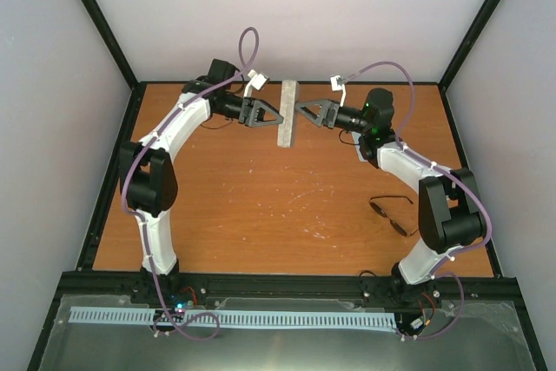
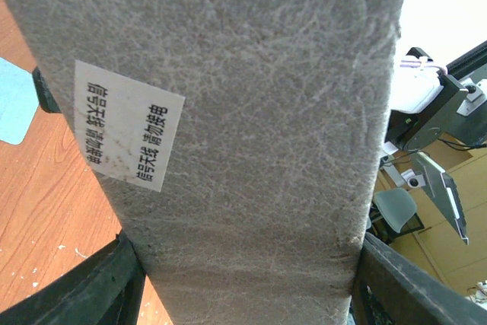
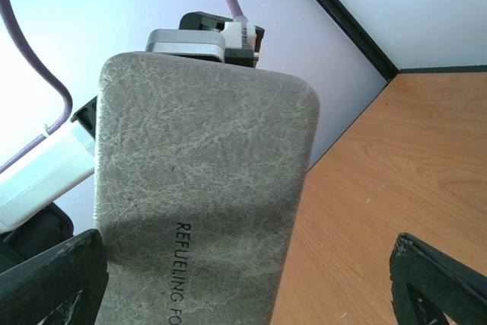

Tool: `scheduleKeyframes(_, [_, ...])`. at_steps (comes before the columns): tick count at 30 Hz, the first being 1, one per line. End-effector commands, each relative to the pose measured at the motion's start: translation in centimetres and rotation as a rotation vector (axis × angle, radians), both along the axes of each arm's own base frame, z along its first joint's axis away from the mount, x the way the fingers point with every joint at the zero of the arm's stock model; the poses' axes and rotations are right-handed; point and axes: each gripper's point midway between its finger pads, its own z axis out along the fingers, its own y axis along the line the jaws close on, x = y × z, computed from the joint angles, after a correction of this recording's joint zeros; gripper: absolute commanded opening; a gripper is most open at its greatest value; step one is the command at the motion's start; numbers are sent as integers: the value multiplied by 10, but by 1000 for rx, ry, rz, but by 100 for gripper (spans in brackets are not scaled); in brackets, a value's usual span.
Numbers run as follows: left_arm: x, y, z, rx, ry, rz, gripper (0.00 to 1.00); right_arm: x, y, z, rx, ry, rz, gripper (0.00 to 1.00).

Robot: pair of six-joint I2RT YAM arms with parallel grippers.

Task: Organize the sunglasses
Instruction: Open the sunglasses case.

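While the left hand pinches the grey case, the right hand faces it, spread wide.

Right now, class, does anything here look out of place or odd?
The sunglasses lie unfolded on the table by the right arm, outside the grey case, which is up on edge at the far side between the left pincer and the right pincer. Nothing looks spilled or broken.
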Motion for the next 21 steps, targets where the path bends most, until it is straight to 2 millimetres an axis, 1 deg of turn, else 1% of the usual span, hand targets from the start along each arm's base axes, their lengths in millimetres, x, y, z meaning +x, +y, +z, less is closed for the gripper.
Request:
scheduleKeyframes(1, [-6, -8, 20, -35, -84, -29, 10, -18, 12, 7, 33, -20, 75, 98])
scheduleKeyframes(9, [-6, -8, 18, -21, -86, -19, 6, -37, 7, 2, 90, 13, 102, 98])
scheduleKeyframes(13, [-7, -8, 17, -18, -81, -18, 6, -37, 6, 0, 81, 11, 97, 93])
scheduleKeyframes(16, [-6, -8, 14, -5, -84, -9, 6, -36, 8, 4, 79, 1, 107, 93])
scheduleKeyframes(21, [-6, -8, 11, 7, -82, -4, 6, -35, 11, 2, 63, 10, 126, 92])
